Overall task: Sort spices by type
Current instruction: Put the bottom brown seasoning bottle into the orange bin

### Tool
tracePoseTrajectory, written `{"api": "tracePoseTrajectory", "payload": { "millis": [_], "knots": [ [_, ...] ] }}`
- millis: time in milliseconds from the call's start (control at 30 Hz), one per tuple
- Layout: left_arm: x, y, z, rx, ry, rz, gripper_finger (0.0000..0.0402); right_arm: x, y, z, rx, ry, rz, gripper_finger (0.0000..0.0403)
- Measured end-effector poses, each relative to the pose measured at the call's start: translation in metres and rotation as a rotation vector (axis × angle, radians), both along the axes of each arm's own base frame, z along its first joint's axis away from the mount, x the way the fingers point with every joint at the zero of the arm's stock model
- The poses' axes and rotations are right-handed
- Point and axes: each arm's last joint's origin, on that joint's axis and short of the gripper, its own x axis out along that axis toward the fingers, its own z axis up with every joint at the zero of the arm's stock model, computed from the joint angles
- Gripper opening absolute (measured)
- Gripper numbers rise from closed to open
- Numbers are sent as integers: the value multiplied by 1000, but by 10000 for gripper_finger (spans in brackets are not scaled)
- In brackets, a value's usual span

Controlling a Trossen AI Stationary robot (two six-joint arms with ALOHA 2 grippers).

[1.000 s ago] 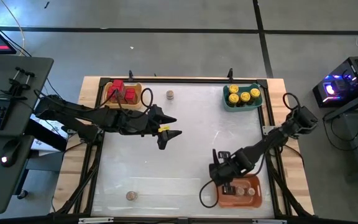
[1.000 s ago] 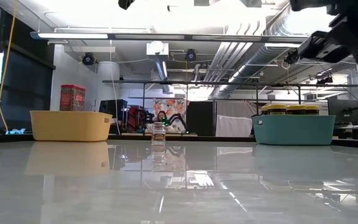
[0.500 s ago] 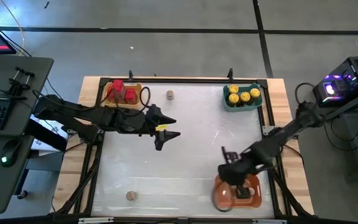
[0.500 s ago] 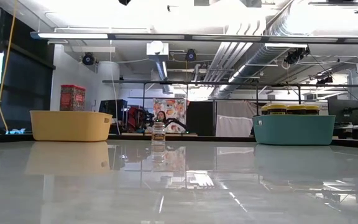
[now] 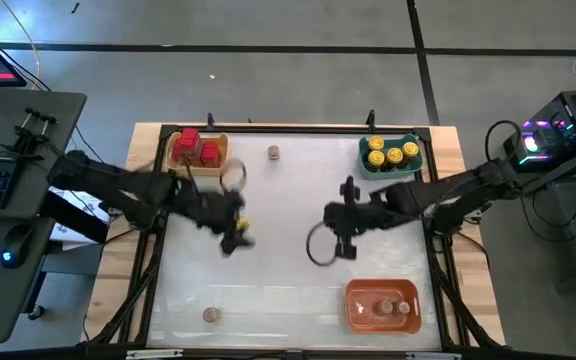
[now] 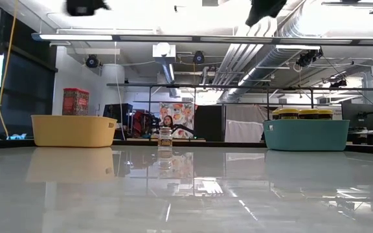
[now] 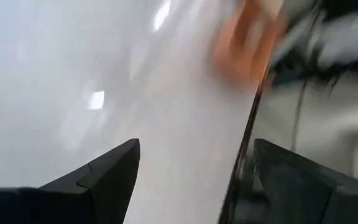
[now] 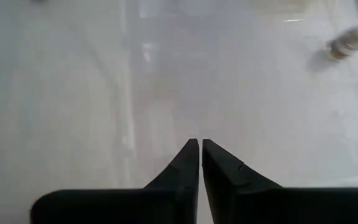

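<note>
While both arms hang over the middle of the table, the high view shows most of the sorting done. The left gripper is blurred, so its fingers can't be read there. The right gripper sits across the bare centre from it. Well beyond the left fingers, at the far edge, is the yellow tray with red boxes. Beyond the right fingers, the teal tray holds yellow-lidded jars. On the near side of the right fingers the orange tray has a few grey-brown jars. Two are loose — one far jar between the yellow and teal trays, one near jar at the front edge, on the near side of the left fingers.

From table height, no fingertips reach the surface. The far jar stands upright between the two trays.

In the left wrist view the fingers stand wide apart with nothing between them, only bare table and a smear of orange ahead.

In the right wrist view the fingers are pressed together on nothing; a small jar lies off to one side ahead, well clear.

My worry: those pinched fingers would knock a jar over rather than straddle it unless they part first, and the glossy top would let it skid. Two arms closing on the middle could also clip each other.
</note>
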Motion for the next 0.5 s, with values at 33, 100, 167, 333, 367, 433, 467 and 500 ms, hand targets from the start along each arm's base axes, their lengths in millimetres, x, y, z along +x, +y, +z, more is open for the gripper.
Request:
{"api": "tracePoseTrajectory", "payload": {
  "millis": [33, 100, 167, 333, 367, 433, 467, 500],
  "knots": [
    [-4, -12, -6, -6, 67, -36, 301, 1, -7, 0, -13, 5, -12, 20],
    [-14, -37, -17, 28, 167, -123, 301, 4, -21, -1, -22, 15, -60, 35],
    [-25, -64, -26, 80, 220, -191, 301, 5, -35, -1, -7, 21, -137, 51],
    [-53, -125, -50, 203, 298, -361, 301, 9, -64, -1, 85, -6, -329, 107],
    [-57, -135, -56, 230, 319, -401, 301, 10, -67, -1, 94, -14, -343, 122],
    [-62, -151, -69, 260, 358, -466, 301, 11, -73, 0, 107, -22, -362, 152],
    [-64, -158, -76, 267, 378, -489, 301, 11, -75, 0, 108, -23, -370, 167],
    [-65, -163, -81, 272, 398, -508, 301, 11, -77, 0, 109, -23, -377, 182]
  ]
}}
